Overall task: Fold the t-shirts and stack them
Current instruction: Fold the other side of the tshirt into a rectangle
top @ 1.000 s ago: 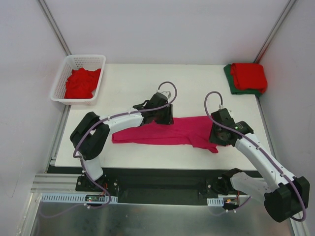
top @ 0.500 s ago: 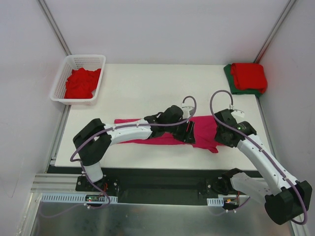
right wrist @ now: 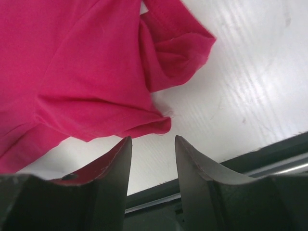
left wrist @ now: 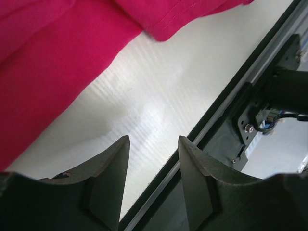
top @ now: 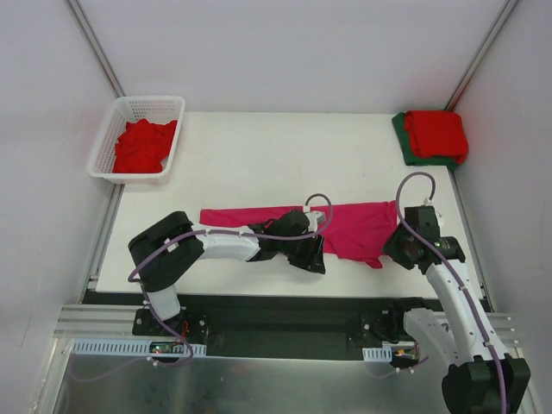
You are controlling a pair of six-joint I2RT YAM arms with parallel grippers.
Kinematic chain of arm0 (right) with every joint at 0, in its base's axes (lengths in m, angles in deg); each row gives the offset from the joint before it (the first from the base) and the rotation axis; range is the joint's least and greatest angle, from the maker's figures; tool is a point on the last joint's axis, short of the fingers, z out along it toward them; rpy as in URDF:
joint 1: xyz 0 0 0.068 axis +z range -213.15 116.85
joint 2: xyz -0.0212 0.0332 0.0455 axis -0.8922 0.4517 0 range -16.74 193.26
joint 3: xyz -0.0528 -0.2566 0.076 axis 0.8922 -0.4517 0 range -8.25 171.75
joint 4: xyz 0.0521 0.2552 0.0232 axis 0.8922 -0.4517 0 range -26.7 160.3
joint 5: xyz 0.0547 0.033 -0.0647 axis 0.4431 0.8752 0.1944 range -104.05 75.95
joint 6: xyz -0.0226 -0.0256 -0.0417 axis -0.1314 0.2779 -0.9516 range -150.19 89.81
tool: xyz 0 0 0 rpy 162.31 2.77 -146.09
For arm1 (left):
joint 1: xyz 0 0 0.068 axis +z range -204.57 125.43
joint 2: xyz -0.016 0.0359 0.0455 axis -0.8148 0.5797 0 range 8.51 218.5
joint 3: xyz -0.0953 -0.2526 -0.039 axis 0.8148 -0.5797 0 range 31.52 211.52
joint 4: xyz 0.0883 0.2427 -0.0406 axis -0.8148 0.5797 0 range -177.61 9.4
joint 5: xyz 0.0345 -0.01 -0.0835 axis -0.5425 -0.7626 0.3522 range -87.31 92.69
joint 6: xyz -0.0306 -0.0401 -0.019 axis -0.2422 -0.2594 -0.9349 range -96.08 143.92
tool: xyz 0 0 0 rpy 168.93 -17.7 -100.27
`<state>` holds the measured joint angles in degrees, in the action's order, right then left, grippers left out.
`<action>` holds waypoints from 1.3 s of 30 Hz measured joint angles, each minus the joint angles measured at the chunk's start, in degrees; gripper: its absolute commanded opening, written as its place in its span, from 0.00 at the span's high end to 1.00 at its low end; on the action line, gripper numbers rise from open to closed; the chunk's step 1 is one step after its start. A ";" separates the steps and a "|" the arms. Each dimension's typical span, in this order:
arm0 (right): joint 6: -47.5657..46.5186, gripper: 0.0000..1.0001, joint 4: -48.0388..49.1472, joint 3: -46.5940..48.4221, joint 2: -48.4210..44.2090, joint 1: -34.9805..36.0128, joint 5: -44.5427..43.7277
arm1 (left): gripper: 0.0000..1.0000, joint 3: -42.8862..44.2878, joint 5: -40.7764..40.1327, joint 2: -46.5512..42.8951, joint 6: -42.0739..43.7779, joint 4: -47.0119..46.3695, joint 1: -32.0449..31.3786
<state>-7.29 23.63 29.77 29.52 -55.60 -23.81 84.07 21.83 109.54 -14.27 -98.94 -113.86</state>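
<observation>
A magenta-pink t-shirt (top: pixel 358 228) lies in a long flattened band across the near half of the table. My left gripper (top: pixel 312 259) hovers at the shirt's near edge, open and empty. In the left wrist view the left gripper (left wrist: pixel 154 139) has bare table between its fingers and the magenta cloth (left wrist: pixel 57 62) lies up and to the left. My right gripper (top: pixel 398 250) is at the shirt's right end, open. In the right wrist view a rolled hem of the shirt (right wrist: pixel 86 67) lies just beyond the right gripper (right wrist: pixel 151 138), untouched.
A folded red t-shirt (top: pixel 435 134) rests on a dark green one (top: pixel 404 142) at the back right corner. A white lattice basket (top: pixel 138 177) at the back left holds crumpled red shirts (top: pixel 142 145). The table's near edge and black rail (left wrist: pixel 226 101) run close under both grippers.
The left gripper has swung from the shirt's far edge over to its near edge. The right gripper has backed off to the right. Both jaws stand wider; the shirt lies flatter.
</observation>
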 measured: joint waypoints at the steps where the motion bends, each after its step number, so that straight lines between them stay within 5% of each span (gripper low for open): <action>1: -0.07 0.55 0.66 -0.85 -0.31 -0.74 1.81 | 0.56 0.00 -0.04 0.02 -0.24 -0.92 0.00; 12: 0.00 0.56 4.39 -6.88 -1.57 -5.49 15.78 | 0.60 3.91 -0.13 4.42 -2.29 -7.89 0.00; 39: -3.54 0.56 -0.76 -5.49 -5.92 -9.70 16.00 | 0.62 10.84 -3.02 14.64 -3.82 -12.85 -1.53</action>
<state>-10.83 22.86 24.29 23.60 -65.30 -7.81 94.92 18.81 124.18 -18.10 -111.79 -115.39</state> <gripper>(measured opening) 0.446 0.376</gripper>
